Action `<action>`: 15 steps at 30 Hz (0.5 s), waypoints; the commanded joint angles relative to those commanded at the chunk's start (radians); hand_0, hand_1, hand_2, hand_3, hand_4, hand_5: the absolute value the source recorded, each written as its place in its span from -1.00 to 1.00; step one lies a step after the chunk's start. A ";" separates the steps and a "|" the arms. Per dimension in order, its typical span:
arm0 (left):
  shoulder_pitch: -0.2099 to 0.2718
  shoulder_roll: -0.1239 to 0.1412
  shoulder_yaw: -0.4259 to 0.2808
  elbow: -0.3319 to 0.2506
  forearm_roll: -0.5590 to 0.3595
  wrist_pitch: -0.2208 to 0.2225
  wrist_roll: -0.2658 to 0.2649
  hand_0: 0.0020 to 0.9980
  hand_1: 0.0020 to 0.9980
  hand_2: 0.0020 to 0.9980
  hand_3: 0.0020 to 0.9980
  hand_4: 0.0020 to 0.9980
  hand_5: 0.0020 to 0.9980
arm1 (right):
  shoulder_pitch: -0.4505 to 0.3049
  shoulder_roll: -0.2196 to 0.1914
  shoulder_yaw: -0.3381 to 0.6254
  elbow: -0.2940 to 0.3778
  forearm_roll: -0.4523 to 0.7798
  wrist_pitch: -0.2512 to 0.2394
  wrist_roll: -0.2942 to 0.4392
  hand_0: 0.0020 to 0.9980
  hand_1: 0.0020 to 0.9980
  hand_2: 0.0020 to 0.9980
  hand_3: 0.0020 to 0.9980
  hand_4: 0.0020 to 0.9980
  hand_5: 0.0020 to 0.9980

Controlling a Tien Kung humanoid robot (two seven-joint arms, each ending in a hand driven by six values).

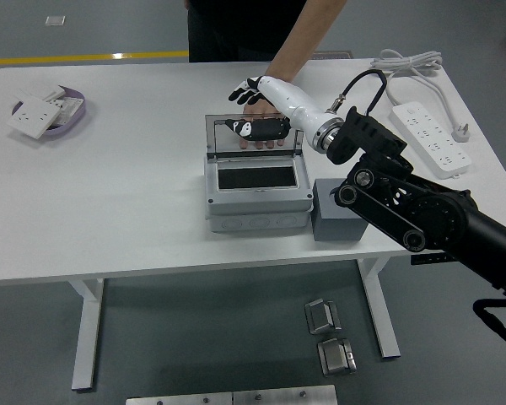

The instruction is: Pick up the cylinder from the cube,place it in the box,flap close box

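The grey box (257,205) sits mid-table with its clear lid (228,137) standing up at the far side. Its dark inside (255,178) shows no cylinder that I can make out. My right hand (255,108), white with black fingertips (239,91), is spread open at the lid's top edge and holds nothing. A person's hand (266,143) rests right behind the lid, partly hidden by my hand. The grey cube (336,211) stands bare just right of the box, under my forearm. The left arm is out of view.
A white power strip (432,140) with its cable lies at the right rear. A purple dish (76,114) with white socket plates sits far left. The person stands at the far edge, arm reaching in.
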 joint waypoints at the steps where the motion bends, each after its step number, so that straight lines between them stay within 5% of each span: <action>1: 0.000 0.000 0.000 0.000 0.001 0.000 0.000 0.22 0.26 0.25 0.33 0.38 -0.39 | 0.007 0.001 0.001 -0.015 0.009 0.001 0.004 0.52 0.37 0.38 0.39 0.41 -0.27; 15: -0.016 0.010 0.016 0.000 0.005 -0.005 -0.003 0.22 0.26 0.25 0.33 0.38 -0.39 | 0.091 0.074 -0.085 -0.343 0.171 -0.030 0.099 0.47 0.35 0.35 0.39 0.40 -0.27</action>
